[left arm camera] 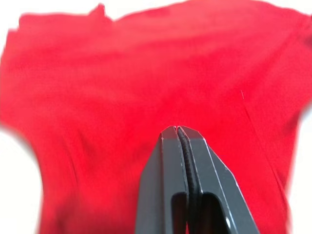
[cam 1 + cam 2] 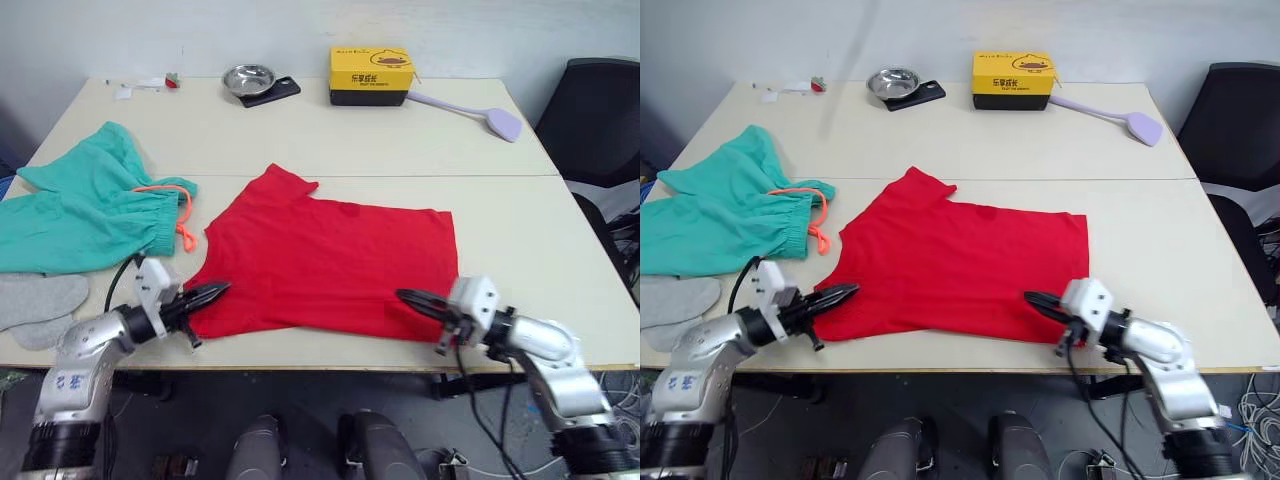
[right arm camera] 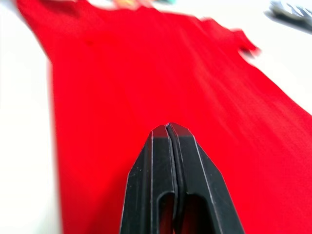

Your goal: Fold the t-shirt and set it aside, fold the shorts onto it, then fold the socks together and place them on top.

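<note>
The t-shirt (image 2: 325, 262) lies flat mid-bench, still unfolded (first step). Left gripper (image 2: 212, 293) and right gripper (image 2: 412, 298), fingers pressed together and empty, sit at its near edge; next they must open and pinch the hem.

t-shirt (image 2: 325, 265) mid-table, shorts (image 2: 85, 210) left, socks (image 2: 35, 305) before shorts

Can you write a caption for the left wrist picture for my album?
Shut black fingers of the left gripper poised above the bright red cloth t-shirt.
</note>
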Robot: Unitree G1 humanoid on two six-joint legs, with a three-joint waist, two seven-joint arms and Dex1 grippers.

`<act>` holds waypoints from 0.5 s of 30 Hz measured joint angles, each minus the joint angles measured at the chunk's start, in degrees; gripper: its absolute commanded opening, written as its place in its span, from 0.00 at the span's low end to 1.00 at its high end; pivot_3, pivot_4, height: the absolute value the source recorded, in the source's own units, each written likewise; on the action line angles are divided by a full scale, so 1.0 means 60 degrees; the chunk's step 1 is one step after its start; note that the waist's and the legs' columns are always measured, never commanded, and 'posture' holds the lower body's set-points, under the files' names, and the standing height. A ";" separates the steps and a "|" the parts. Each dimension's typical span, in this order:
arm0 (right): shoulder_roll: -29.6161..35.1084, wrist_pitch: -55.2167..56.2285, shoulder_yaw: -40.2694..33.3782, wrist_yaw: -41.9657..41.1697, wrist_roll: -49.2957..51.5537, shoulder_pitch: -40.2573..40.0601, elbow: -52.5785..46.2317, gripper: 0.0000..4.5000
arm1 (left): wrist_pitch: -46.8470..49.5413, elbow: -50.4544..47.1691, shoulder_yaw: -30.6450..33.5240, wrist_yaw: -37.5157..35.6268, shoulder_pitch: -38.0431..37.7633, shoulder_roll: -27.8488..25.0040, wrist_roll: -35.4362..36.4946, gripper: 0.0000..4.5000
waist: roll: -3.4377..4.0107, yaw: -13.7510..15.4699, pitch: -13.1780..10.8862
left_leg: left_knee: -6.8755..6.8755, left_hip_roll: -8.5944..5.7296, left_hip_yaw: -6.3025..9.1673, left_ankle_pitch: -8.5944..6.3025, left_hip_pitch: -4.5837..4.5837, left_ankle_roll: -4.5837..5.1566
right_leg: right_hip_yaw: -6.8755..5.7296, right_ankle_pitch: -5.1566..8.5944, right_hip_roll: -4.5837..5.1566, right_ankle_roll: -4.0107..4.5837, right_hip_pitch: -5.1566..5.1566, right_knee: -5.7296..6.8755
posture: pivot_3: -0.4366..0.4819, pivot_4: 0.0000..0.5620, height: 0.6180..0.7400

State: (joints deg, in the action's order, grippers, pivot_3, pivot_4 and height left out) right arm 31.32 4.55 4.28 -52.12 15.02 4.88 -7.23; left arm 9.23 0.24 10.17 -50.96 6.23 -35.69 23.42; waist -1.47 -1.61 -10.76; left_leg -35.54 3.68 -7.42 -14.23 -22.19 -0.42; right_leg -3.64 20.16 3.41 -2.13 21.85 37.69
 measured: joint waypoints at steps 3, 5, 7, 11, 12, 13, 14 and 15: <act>-0.0303 -0.0002 0.0921 0.0253 -0.0891 0.0146 0.0093 0.00 | 0.0077 0.0072 -0.0650 0.0359 0.0189 0.0244 -0.0625 0.01 | -0.0002 0.0003 0.0000 | -0.0001 -0.0003 -0.0007 0.0007 -0.0017 0.0032 | 0.0002 0.0002 0.0001 -0.0008 0.0010 -0.0015 | 0.48 0.27 1.00; -0.0367 0.0028 0.1212 0.0424 -0.1339 0.0145 0.0345 0.00 | 0.0169 0.0149 -0.0981 0.0629 0.0191 0.0276 -0.1034 0.01 | -0.0004 0.0001 -0.0001 | -0.0001 -0.0003 -0.0012 0.0006 -0.0033 0.0032 | 0.0004 0.0002 0.0001 -0.0009 0.0025 -0.0019 | 0.48 0.27 1.00; -0.0253 0.0185 0.1094 0.0507 -0.1424 0.0144 0.0533 0.00 | 0.0131 0.0142 -0.1004 0.0772 0.0218 0.0233 -0.1226 0.01 | -0.0004 0.0001 -0.0001 | -0.0001 -0.0003 -0.0014 0.0005 -0.0024 0.0033 | 0.0006 0.0002 0.0001 -0.0009 0.0019 -0.0018 | 0.48 0.27 1.00; 0.0536 0.0683 0.0206 0.0460 -0.1282 -0.0182 0.0981 0.00 | 0.0002 0.0148 -0.0794 0.0993 -0.0059 -0.0051 -0.1372 0.01 | -0.0004 0.0002 -0.0001 | -0.0002 -0.0002 -0.0007 -0.0022 0.0018 -0.0006 | 0.0006 0.0003 0.0002 -0.0008 -0.0020 -0.0016 | 0.48 0.27 1.00; 0.0801 0.0807 -0.0108 0.0404 -0.1153 -0.0321 0.1157 0.00 | -0.0049 0.0175 -0.0630 0.0992 -0.0190 -0.0200 -0.1371 0.01 | -0.0004 -0.0005 0.0000 | -0.0001 -0.0001 -0.0006 -0.0023 0.0026 -0.0008 | 0.0006 0.0003 0.0001 -0.0007 -0.0028 -0.0017 | 0.48 0.27 1.00; 0.1035 0.0912 -0.0383 0.0327 -0.1039 -0.0413 0.1310 0.00 | -0.0095 0.0218 -0.0459 0.0978 -0.0318 -0.0339 -0.1365 0.01 | -0.0004 -0.0024 0.0000 | 0.0000 0.0000 -0.0007 -0.0023 0.0033 -0.0008 | 0.0007 0.0002 0.0001 -0.0006 -0.0032 -0.0016 | 0.48 0.27 1.00; 0.1257 0.0946 -0.0668 0.0220 -0.0901 -0.0524 0.1467 0.00 | -0.0137 0.0274 -0.0258 0.0939 -0.0460 -0.0485 -0.1334 0.01 | -0.0003 -0.0036 0.0000 | 0.0003 0.0002 -0.0010 -0.0023 0.0039 -0.0008 | 0.0010 0.0004 0.0001 -0.0002 -0.0034 -0.0016 | 0.48 0.27 1.00; 0.1452 0.0953 -0.0941 0.0079 -0.0719 -0.0616 0.1651 0.00 | -0.0221 0.0324 -0.0036 0.0828 -0.0624 -0.0629 -0.1284 0.01 | -0.0003 -0.0040 0.0000 | 0.0008 0.0004 -0.0010 -0.0023 0.0042 -0.0008 | 0.0010 0.0006 0.0000 0.0000 -0.0035 -0.0016 | 0.48 0.27 1.00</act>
State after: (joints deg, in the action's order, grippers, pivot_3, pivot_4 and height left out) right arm 40.03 10.27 -1.37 -51.65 10.71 1.19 2.67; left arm 7.90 2.18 9.95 -45.99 2.49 -39.47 15.72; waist -1.49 -1.85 -10.76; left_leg -35.49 3.70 -7.47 -14.37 -21.94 -0.47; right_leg -3.58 20.20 3.41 -2.13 21.64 37.59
